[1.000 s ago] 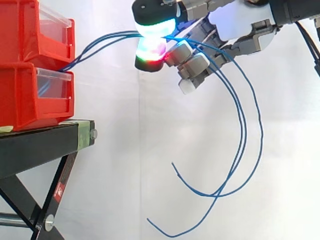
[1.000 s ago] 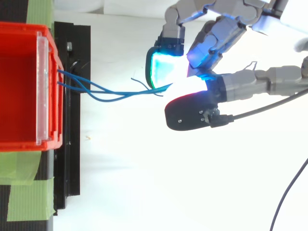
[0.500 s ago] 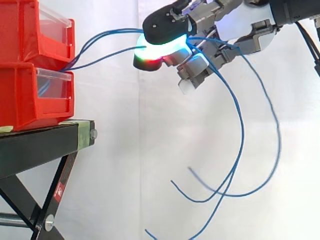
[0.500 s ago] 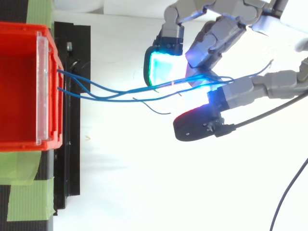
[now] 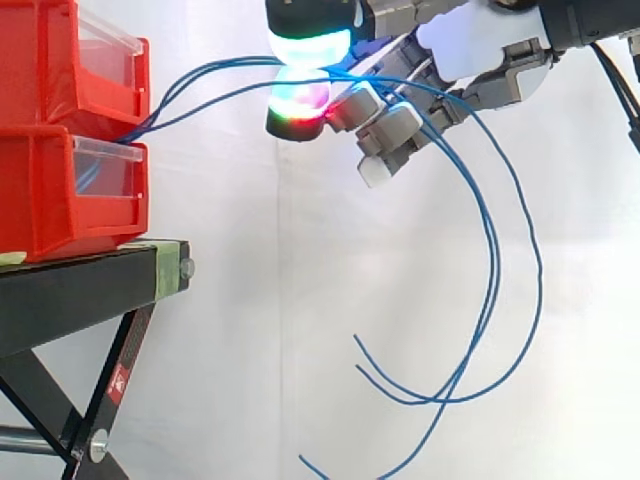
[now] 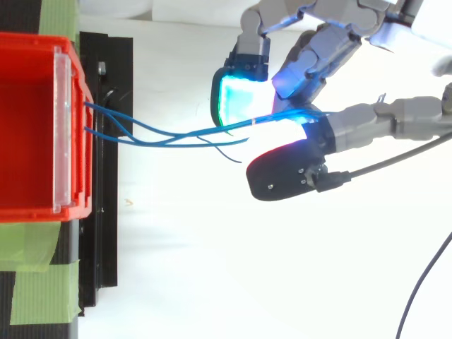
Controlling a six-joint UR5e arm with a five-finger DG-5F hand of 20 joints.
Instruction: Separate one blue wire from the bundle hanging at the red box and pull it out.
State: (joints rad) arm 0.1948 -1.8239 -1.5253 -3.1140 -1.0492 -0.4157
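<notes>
Fingers point(image 5: 310, 40) of the hand point(image 5: 480, 50) are closed in a narrow pinch, a cyan-glowing pad above and a red-glowing one below, with the blue wires point(image 6: 173, 137) caught between them. From where I stand, the strands leave the gap between the two stacked red bins point(image 5: 60, 190) on the black surface point(image 5: 80, 285), rise in a slack arc to the pinch well out from the bins, then drape over the hand and hang in long loops, loose ends dangling low. More than one strand seems to run through the pinch, though I cannot tell exactly how many. So I would judge the step in hand to be the separating, not the pulling. Next, the pinch needs to keep one strand and let the others slip free, then draw away from the bins until that wire's end comes out.
</notes>
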